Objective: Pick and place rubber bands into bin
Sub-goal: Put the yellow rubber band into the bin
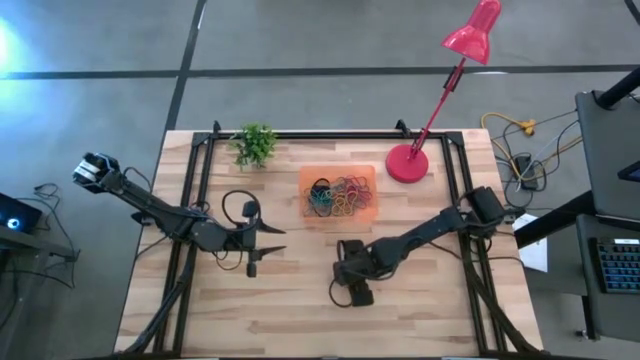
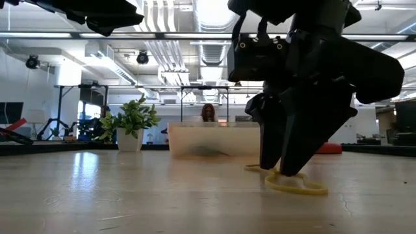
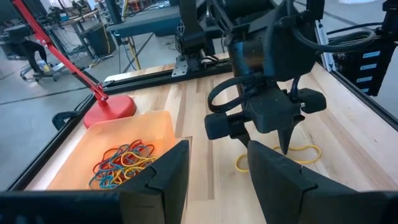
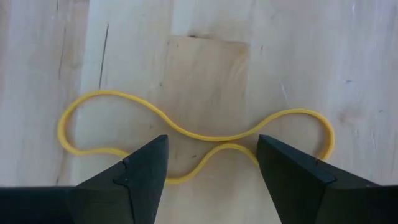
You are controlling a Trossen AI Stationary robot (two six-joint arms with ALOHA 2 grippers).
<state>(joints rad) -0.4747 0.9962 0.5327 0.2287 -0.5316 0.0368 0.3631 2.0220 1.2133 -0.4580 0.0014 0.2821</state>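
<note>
Pale wood table (image 4: pixel 205 56), smooth; translucent plastic bin (image 3: pixel 149 127).

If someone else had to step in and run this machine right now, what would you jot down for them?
Right gripper: open, lowered over a yellow rubber band lying flat on the wood, fingers straddling its pinched middle, not yet closed.
Left gripper: open, empty, waiting left of the bin.
Orange bin: already holds a pile of coloured rubber bands.
Left to do: close on the yellow band, lift it, drop it in the bin. No other loose bands visible on the table.

No text, label, brand, number or sign can be read on anything here.
</note>
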